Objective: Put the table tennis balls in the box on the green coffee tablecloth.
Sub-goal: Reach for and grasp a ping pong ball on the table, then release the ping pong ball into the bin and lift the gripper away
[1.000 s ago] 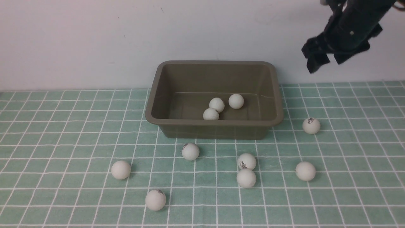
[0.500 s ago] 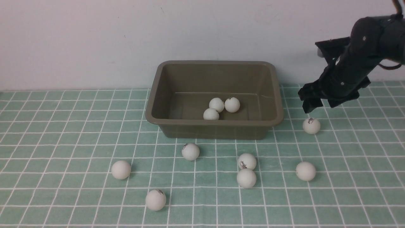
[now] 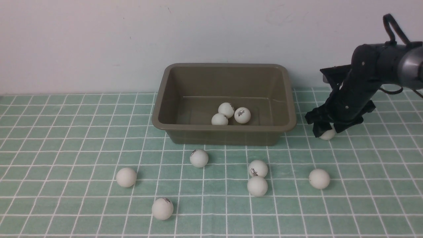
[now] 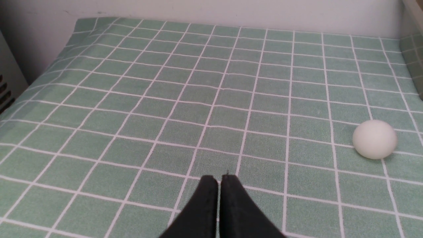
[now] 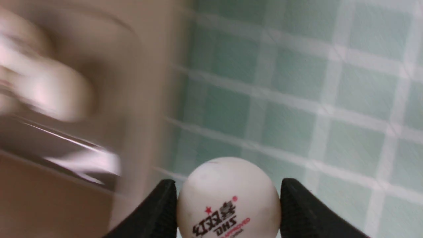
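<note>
**Grip on the right, much of it concealed**

Nearest the robot, the left gripper [image 4: 219,180] is seen only in its own wrist view. Its fingers are pressed together with nothing between them, above the green coffee tablecloth [image 4: 165,99]. Its place relative to the box cannot be told from that view.

Six table tennis balls [image 3: 162,208] are scattered loose on the cloth in front of the box [image 3: 224,137]. Two of them, before the box's right half, are set one behind the other and appear to touch.

A seventh ball [image 3: 328,135] is found just off the box's right end. In the front view its upper part is masked by the right gripper [image 3: 327,129]. In the right wrist view the two fingers are seen clamped against its sides, with the printed logo turned to the lens and its lower part cut off by the frame. Whether it rests on the cloth or is lifted clear cannot be made out.

Inside the box, three balls are clustered together near the front wall, and the nearest one's underside is slightly hidden by the rim. In the right wrist view the box is only a brown blur. The right arm [image 3: 373,76] is cut off at the frame's edge, against the pale wall [image 3: 99,39].
</note>
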